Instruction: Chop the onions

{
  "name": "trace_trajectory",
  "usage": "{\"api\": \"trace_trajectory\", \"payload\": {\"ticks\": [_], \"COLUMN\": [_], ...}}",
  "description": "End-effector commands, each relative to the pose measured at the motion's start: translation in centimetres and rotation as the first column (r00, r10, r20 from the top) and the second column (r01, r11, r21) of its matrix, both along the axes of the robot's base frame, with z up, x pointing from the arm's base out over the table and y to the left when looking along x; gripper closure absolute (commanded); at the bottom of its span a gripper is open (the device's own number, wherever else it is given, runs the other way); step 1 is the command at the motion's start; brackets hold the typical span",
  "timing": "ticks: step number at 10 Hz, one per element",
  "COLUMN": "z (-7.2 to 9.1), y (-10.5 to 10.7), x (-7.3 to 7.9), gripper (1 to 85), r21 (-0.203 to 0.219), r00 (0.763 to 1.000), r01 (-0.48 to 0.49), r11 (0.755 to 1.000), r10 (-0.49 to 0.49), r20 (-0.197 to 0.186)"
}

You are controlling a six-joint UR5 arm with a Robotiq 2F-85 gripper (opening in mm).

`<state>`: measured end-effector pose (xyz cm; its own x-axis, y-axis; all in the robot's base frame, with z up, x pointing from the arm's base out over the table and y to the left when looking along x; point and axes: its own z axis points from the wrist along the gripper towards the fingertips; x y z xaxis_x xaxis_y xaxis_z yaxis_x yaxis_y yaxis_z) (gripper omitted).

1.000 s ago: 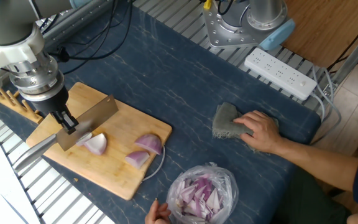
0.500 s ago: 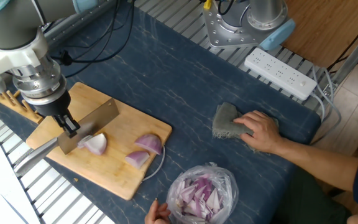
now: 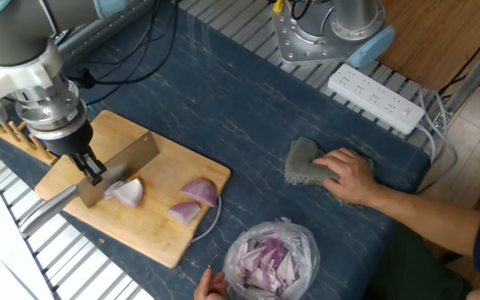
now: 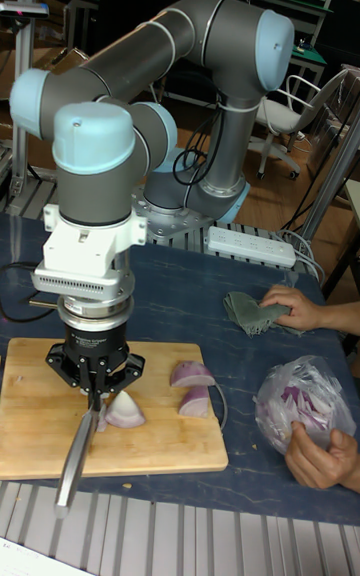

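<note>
Gripping the cleaver [image 3: 117, 169] in my closed gripper [image 3: 90, 169], blade edge touching one onion wedge [image 3: 128, 193] near the cutting board's [image 3: 161, 242] middle. Handle tip sticks out past the board's front edge in the tall view. Two more wedges [image 3: 192, 202] lie toward the board's right edge. Since half a second ago: nothing shifted; hand [image 3: 350, 173] still on cloth [image 3: 304, 162].

Legible text — "Adaptive Gripper" on the gripper.

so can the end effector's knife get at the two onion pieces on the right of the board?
Probably yes. The end effector holds the knife by the left onion piece; the two pieces lie uncovered on the board.
</note>
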<state>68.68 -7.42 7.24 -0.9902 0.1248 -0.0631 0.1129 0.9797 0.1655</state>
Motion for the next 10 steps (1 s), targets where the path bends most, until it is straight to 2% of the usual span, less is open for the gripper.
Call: {"api": "trace_trajectory", "payload": {"ticks": [1,3,6,10], "z": [1.8,2.6,3.3,3.0], "y": [-1.1,-2.0,-2.3,-1.5], "x": [-0.5,-0.3,-0.7,-0.2], "gripper": [84.0,84.0,84.0,84.0], "r21": [0.026,-0.006,-0.008,0.016], "r00": [0.998,0.996,0.995,0.999], "r01": [-0.054,-0.087,-0.094,-0.018], "r11": [0.998,0.996,0.996,1.0], "r10": [0.054,0.087,0.094,0.019], "r20": [-0.017,-0.014,-0.027,-0.04]}}
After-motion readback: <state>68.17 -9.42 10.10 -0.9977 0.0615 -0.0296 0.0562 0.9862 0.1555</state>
